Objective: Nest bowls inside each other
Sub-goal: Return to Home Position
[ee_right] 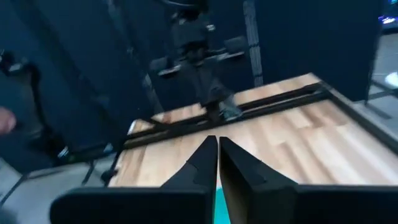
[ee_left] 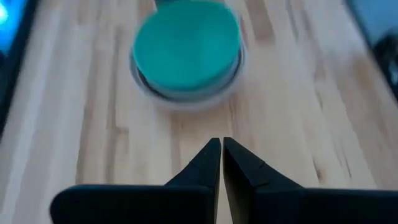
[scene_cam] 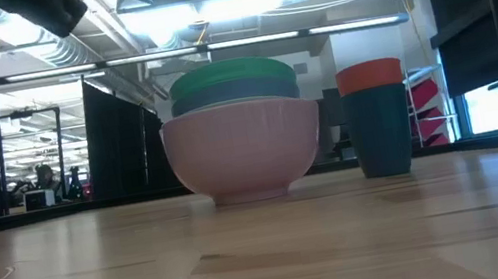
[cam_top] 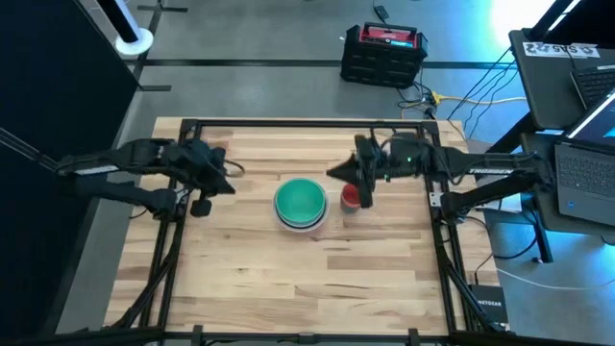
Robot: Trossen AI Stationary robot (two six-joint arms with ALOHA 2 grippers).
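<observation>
Wooden plank table [cam_top: 240, 279] holds at its middle the round green plastic bowl [cam_top: 300, 199] nested on a light blue plastic bowl [scene_cam: 234, 94] inside a large whitish plastic bowl [scene_cam: 244, 150], the tiny red cup [scene_cam: 369, 75] in the dark blue one [scene_cam: 379, 133] just beside probably left to join, while the left gripper [ee_left: 222, 152] and right gripper [ee_right: 218, 149] hover empty, fingers together.

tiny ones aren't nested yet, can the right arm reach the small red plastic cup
Probably yes: the small red plastic cup sits uncovered, and the right gripper, shut, hangs close by; it would have to open first.
</observation>
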